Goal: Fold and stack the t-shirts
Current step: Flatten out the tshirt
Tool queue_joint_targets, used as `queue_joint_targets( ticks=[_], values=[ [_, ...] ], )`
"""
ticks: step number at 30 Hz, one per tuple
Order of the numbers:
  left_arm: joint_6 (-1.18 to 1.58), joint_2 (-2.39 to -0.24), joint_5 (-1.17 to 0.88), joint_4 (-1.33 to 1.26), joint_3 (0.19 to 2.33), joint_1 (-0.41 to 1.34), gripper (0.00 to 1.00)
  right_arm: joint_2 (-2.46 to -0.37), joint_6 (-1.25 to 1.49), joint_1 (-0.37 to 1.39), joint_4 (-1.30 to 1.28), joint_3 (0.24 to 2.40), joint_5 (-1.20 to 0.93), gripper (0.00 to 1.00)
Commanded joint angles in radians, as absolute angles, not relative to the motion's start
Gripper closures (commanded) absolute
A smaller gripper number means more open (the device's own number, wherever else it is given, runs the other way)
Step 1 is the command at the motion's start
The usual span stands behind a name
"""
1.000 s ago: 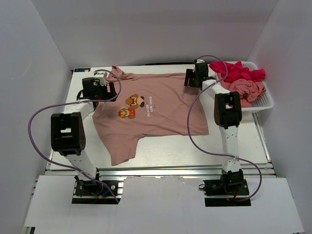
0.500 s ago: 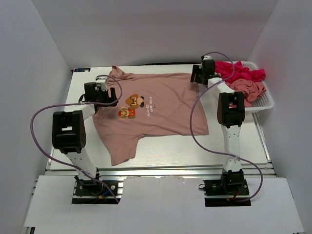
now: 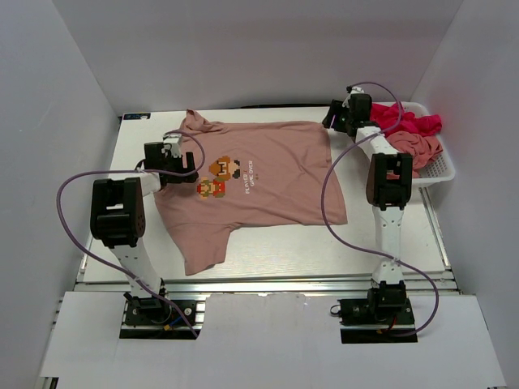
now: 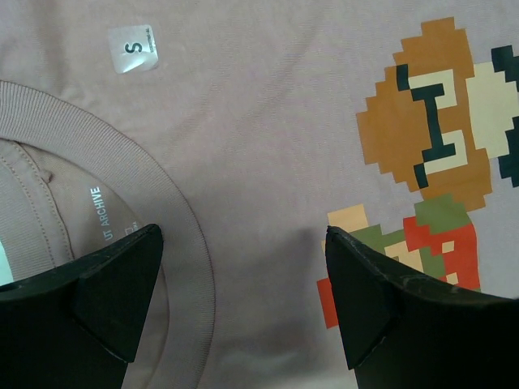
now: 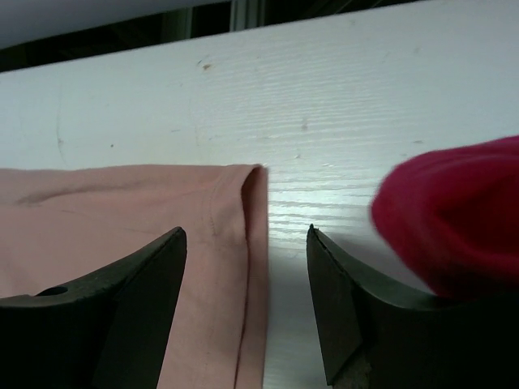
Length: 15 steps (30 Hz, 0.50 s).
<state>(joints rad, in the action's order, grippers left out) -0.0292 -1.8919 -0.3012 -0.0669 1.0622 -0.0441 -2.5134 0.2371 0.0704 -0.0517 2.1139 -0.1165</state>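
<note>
Sliding outward along the far edge toward the basket over the past second, the right gripper now straddles the far hem corner of the dusty salmon-pink cotton T-shirt with a pixel-art chest print. Its jaws stand apart, a shade narrower than a second ago, one over cloth and one over the bare white bench; nothing is pinched.

The left gripper has edged from the left side toward the chest print and hangs with jaws wide, the ribbed collar by one finger and the print by the other, holding nothing.

The shirt itself has not shifted: it lies spread face up, collar toward the left edge, hem toward the right. A bright magenta-red T-shirt and a crumpled salmon-pink T-shirt wait in the white mesh basket at the far right corner.

By the look of it, both arms are taking station for a first fold; no fold is made and no stack begun.
</note>
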Motion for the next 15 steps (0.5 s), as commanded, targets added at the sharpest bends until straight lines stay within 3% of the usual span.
queue_joint_targets(
  ticks=[1, 15],
  values=[
    [-0.032, -1.879, -0.311, -0.069, 1.103, -0.049, 0.09, -2.548, 0.261, 0.071, -0.043, 2.166, -0.244, 0.34],
    [-0.034, -1.867, -0.314, -0.063, 1.101, -0.069, 0.09, -2.549, 0.281, 0.071, -0.040, 2.120, -0.325, 0.36]
  ],
)
